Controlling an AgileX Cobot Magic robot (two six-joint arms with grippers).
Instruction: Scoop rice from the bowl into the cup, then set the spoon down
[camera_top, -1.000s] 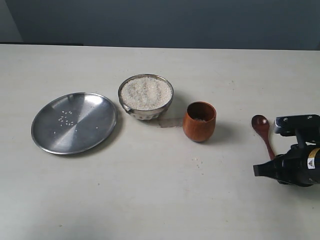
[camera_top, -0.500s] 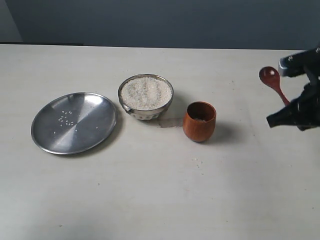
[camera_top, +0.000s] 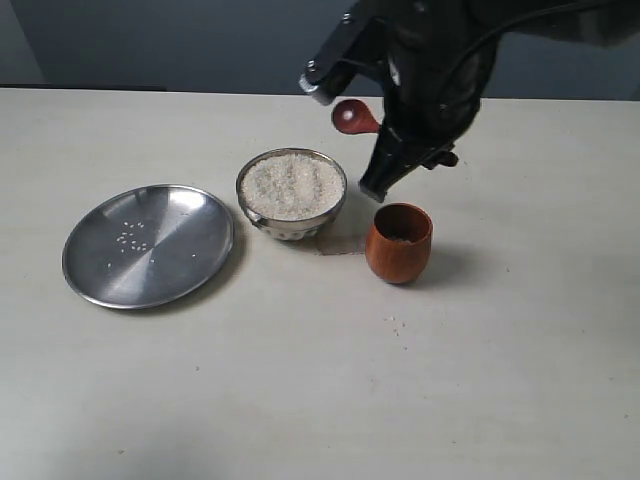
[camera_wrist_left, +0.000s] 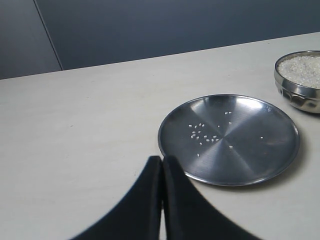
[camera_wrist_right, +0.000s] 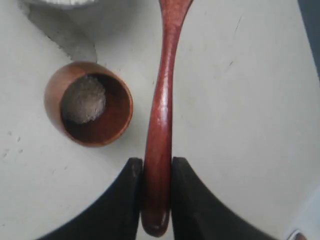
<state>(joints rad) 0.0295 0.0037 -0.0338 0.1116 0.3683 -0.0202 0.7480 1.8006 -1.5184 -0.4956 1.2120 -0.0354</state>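
The right end effector clamps the slim reddish-brown wooden spoon, its head seemingly just to the far-edge side of the round steel bowl; the left end effector is closed, empty.

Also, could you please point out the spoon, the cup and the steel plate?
spoon (camera_wrist_right: 159, 115), right wrist view, middle of its handle.
cup (camera_top: 398, 257), exterior view, its outer wall.
steel plate (camera_wrist_left: 250, 160), left wrist view, bare inner surface.

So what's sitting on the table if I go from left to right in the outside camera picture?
The steel plate → steel bowl full of rice → wooden cup.
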